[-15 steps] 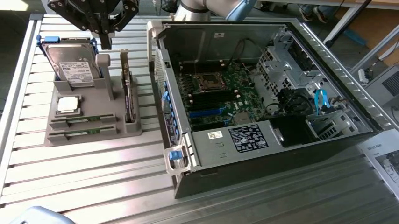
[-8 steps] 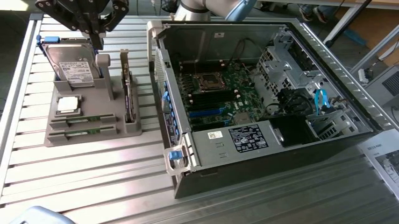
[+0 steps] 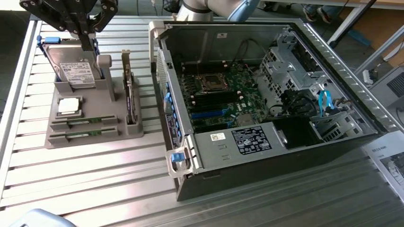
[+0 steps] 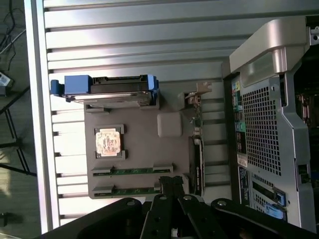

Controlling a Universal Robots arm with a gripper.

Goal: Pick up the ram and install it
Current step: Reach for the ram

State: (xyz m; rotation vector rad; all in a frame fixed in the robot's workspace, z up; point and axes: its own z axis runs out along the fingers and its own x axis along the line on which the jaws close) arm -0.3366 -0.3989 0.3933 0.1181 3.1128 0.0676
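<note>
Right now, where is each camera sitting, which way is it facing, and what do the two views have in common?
Exterior view: off the arm, raised, angled down onto the slatted table; open computer case in the middle, gray parts holder at the exterior view's left; the arm shows behind the case, the closed jaws above the holder.
Wrist view: on the wrist, facing straight down at the holder; the closed jaws show beside the two ram sticks.
Shared: holder, ram sticks, hard drive, processor, case.

Ram (image 3: 84,122) (image 4: 134,171): slim green circuit-board stick, seated on edge in a slot of the grey holder (image 3: 94,108). Second identical stick (image 3: 81,134) (image 4: 132,189) sits parallel, just beside it.
</note>
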